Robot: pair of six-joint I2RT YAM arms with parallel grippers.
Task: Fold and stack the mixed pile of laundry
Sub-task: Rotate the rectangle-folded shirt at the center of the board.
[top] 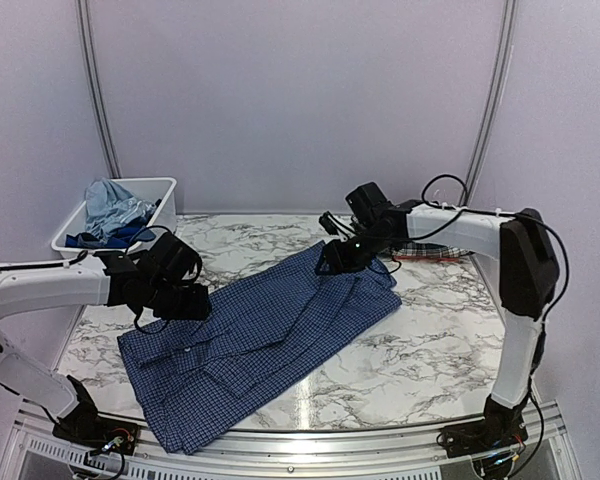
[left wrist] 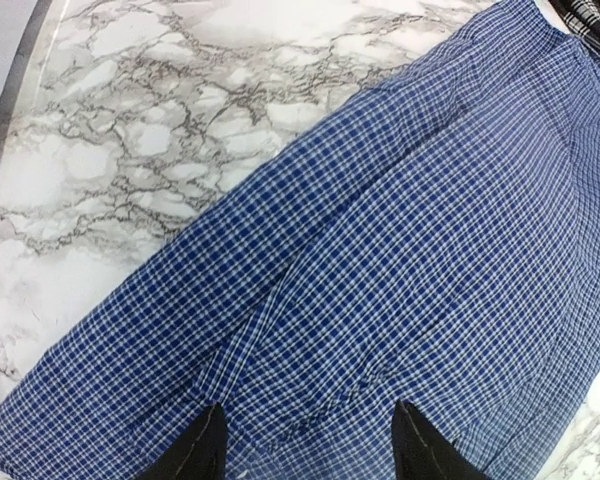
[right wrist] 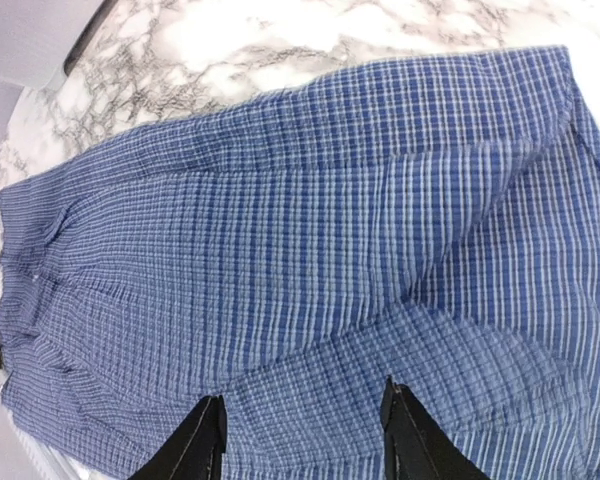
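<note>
Checked shirt spread on the marble, both pincers apart above it.

The navy small-check button shirt (top: pixel 270 340) lies opened out slantwise on the marble table (top: pixel 440 350), its near end close to the front edge and its far end reaching past the middle. The left gripper (left wrist: pixel 310 445) hangs over the shirt's left side, its two fingers standing apart with flat checked cloth showing between them and nothing clamped. Farther back, the right gripper (right wrist: pixel 302 440) sits at the shirt's far right corner, fingers likewise apart over the cloth. Just behind that arm a black-and-white plaid piece (top: pixel 435 256) lies on the table. At the far left corner stands a white bin (top: pixel 165 195) holding a light blue T-shirt (top: pixel 110 205), with a royal blue garment (top: pixel 90 240) at its near side.
</note>
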